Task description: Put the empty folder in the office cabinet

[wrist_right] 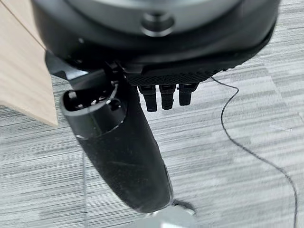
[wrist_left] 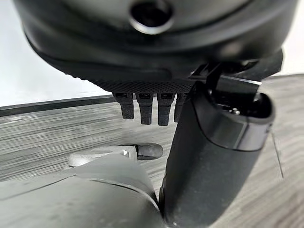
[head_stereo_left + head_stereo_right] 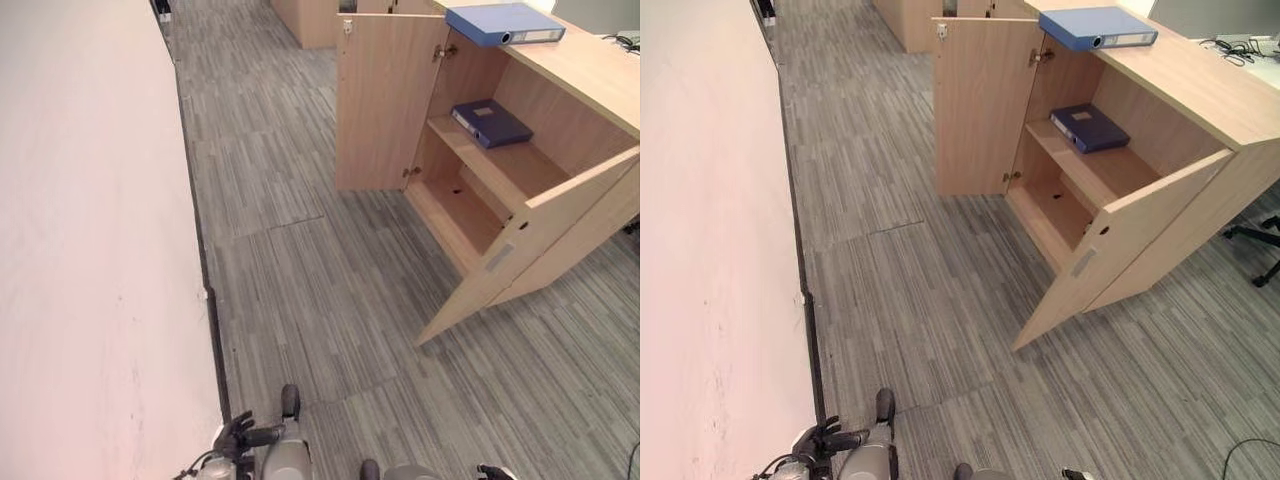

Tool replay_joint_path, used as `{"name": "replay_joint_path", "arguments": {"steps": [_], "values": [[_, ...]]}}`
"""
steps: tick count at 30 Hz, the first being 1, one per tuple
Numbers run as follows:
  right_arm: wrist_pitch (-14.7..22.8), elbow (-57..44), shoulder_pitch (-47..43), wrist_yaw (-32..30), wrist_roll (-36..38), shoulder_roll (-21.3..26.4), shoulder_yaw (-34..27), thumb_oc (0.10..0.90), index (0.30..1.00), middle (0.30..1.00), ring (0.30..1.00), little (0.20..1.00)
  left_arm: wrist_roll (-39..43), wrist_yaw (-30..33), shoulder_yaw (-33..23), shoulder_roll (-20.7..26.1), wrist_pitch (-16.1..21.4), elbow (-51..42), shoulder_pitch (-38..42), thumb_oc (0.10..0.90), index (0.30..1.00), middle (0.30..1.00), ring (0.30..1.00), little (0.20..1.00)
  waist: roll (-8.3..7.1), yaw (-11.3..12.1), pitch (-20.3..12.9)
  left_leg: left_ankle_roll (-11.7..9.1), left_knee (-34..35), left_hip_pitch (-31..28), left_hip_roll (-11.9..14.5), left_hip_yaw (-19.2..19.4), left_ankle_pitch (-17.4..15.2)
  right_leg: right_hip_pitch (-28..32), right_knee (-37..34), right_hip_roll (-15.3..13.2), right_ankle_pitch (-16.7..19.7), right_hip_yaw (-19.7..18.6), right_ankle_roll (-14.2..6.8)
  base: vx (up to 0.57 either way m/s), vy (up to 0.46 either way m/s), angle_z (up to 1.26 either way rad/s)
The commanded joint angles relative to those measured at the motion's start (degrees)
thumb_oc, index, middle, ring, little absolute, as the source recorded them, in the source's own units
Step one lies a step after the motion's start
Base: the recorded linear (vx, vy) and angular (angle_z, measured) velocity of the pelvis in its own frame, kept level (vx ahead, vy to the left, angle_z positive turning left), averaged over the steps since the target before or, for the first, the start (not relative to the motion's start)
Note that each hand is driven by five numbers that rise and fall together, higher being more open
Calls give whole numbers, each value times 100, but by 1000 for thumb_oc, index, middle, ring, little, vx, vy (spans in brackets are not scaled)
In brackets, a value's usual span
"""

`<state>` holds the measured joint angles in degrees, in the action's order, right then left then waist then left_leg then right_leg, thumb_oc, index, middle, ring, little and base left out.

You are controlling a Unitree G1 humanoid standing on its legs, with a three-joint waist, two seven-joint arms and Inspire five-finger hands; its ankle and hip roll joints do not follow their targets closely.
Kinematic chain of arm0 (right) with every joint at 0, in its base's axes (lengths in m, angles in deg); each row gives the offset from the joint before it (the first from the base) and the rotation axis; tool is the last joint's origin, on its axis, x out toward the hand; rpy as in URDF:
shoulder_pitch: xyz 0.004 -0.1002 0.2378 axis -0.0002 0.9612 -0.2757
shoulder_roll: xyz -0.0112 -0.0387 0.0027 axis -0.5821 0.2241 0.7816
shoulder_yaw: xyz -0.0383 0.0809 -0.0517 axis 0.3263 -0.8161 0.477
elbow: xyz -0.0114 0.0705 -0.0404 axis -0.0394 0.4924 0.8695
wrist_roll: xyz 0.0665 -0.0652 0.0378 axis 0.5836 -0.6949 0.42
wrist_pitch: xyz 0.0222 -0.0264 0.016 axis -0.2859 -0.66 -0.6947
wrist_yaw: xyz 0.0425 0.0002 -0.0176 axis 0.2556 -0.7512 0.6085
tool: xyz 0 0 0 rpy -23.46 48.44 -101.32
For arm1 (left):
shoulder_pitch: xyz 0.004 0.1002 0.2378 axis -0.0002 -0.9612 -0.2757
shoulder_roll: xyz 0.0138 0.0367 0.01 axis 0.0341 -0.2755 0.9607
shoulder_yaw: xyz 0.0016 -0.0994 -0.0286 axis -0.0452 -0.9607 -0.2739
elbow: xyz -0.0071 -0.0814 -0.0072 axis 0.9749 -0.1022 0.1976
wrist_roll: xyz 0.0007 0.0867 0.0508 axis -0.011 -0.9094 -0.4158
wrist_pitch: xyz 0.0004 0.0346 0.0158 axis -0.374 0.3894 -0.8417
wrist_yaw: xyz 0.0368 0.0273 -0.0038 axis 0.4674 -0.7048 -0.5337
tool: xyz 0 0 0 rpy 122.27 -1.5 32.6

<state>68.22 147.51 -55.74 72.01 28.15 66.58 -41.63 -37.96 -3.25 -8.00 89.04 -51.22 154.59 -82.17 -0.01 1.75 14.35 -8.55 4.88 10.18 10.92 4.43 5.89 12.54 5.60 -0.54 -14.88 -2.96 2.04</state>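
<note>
Both hands hang low over the grey carpet (image 3: 300,290), nothing in either. Left hand (image 3: 240,436) sits at the near edge next to the white wall (image 3: 90,250); in its wrist view the fingers (image 2: 145,108) are straight, thumb out, so it's relaxed and empty. Right hand (image 1: 118,152) same story in its wrist view: straight fingers (image 1: 167,97) over carpet, gripping nothing, a wood panel edge (image 1: 21,80) off to one side.

Further out and to the right, the cabinet (image 3: 560,70) stands with both doors swung open. Near door (image 3: 530,240) angles toward the robot, far door (image 3: 385,100) stands wide. Dark blue folder (image 3: 490,123) lies flat on the upper shelf (image 3: 520,165) inside. Bottom compartment (image 3: 460,205) holds nothing visible. Second folder, lighter blue binder (image 3: 503,22), lies flat on the cabinet top, well apart from both hands.
</note>
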Motion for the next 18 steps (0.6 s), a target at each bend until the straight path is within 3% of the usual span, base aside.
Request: {"name": "replay_joint_path", "arguments": {"steps": [1, 2, 4, 5, 6, 7, 8, 10, 11, 12, 14, 15, 17, 18], "values": [[144, -147, -29, 5, 105, 77, 138, 800, 900, 900, 900, 900, -365, 49, 149, 393, -11, -105, -495, 800, 900, 900, 900, 900, -283, 138, -499, 212, -216, 740, -89, 212, 839, 1039, -80, 28, -559, -106, -388, 417, 208, -77], [144, -147, -28, 5, 105, 75, 138, 800, 900, 900, 900, 900, -365, 49, 149, 395, -11, -105, -496, 800, 900, 900, 900, 900, -293, 139, -506, 214, -222, 747, -96, 217, 834, 1034, -81, 19, -562, -105, -390, 461, 233, -65], [146, -134, -46, 42, 113, 52, 94, 800, 900, 900, 900, 900, -391, 60, 152, 452, 20, -165, -440, 800, 900, 900, 900, 900, -422, 154, -659, 307, -644, 856, -253, 459, 808, 926, -5, -192, 1, -52, -663, 437, 220, -42], [146, -134, -45, 42, 113, 51, 94, 800, 900, 900, 900, 900, -391, 60, 153, 453, 20, -165, -440, 800, 900, 900, 900, 900, -428, 155, -666, 308, -649, 862, -257, 463, 803, 924, -10, -198, 1, -52, -665, 275, 147, -15], [160, -125, -49, 47, 84, 47, 105, 800, 900, 900, 900, 900, -385, 78, 162, 473, 43, -195, -418, 800, 900, 900, 900, 900, -507, 159, -727, 364, -692, 871, -365, 538, 737, 875, 49, -317, 377, -16, -789, 392, 222, 0], [157, -155, -110, 45, -11, 31, 169, 800, 900, 900, 900, 900, -359, 91, 195, 493, 73, -294, -352, 800, 900, 900, 900, 900, -581, 237, -814, 501, -713, 866, -500, 643, 548, 718, 219, -428, 1020, -30, -1001, 389, 221, -5], [157, -155, -110, 45, -11, 31, 169, 800, 900, 900, 900, 900, -359, 91, 195, 492, 73, -294, -352, 800, 900, 900, 900, 900, -579, 239, -816, 501, -714, 868, -498, 643, 548, 714, 219, -426, 1021, -32, -1000, 370, 213, -5], [177, -256, -285, 27, -90, 18, 267, 800, 900, 900, 900, 900, -321, 103, 291, 527, 119, -430, -183, 800, 900, 900, 900, 900, -670, 312, -839, 657, -789, 856, -738, 793, 266, 495, 509, -580, 1927, 63, -1426, 410, 242, -15], [188, -292, -327, 19, -89, 12, 270, 800, 900, 900, 900, 900, -324, 111, 308, 539, 130, -455, -153, 800, 900, 900, 900, 900, -690, 317, -855, 708, -789, 828, -806, 846, 174, 414, 591, -631, 2187, 107, -1526, 337, 200, -8], [188, -292, -327, 19, -89, 12, 270, 800, 900, 900, 900, 900, -324, 111, 308, 539, 130, -455, -153, 800, 900, 900, 900, 900, -690, 317, -855, 708, -789, 828, -806, 846, 174, 414, 591, -631, 2187, 107, -1526, 245, 153, 3], [220, -380, -426, 6, 0, 19, 222, 800, 900, 900, 900, 900, -301, 100, 363, 553, 158, -511, -68, 800, 900, 900, 900, 900, -705, 339, -852, 804, -850, 776, -933, 946, -32, 255, 827, -734, 2698, 258, -1704, 320, 192, 14], [229, -395, -450, 0, 29, 33, 179, 800, 900, 900, 900, 900, -298, 87, 387, 553, 161, -530, -36, 800, 900, 900, 900, 900, -677, 331, -846, 840, -844, 709, -968, 955, -128, 149, 968, -767, 2756, 366, -1704, 359, 225, 7], [250, -417, -517, -13, 69, 53, 142, 800, 900, 900, 900, 900, -315, 78, 438, 563, 181, -574, 19, 800, 900, 900, 900, 900, -608, 336, -816, 929, -836, 567, -1038, 967, -310, -41, 1511, -732, 3050, 522, -1704, 396, 279, 10], [254, -403, -547, -30, 99, 76, 121, 800, 900, 900, 900, 900, -326, 70, 477, 566, 172, -592, 52, 800, 900, 900, 900, 900, -495, 268, -754, 1040, -767, 347, -1092, 907, -469, -351, 2129, -673, 2971, 631, -1704, 308, 241, 10]]}}
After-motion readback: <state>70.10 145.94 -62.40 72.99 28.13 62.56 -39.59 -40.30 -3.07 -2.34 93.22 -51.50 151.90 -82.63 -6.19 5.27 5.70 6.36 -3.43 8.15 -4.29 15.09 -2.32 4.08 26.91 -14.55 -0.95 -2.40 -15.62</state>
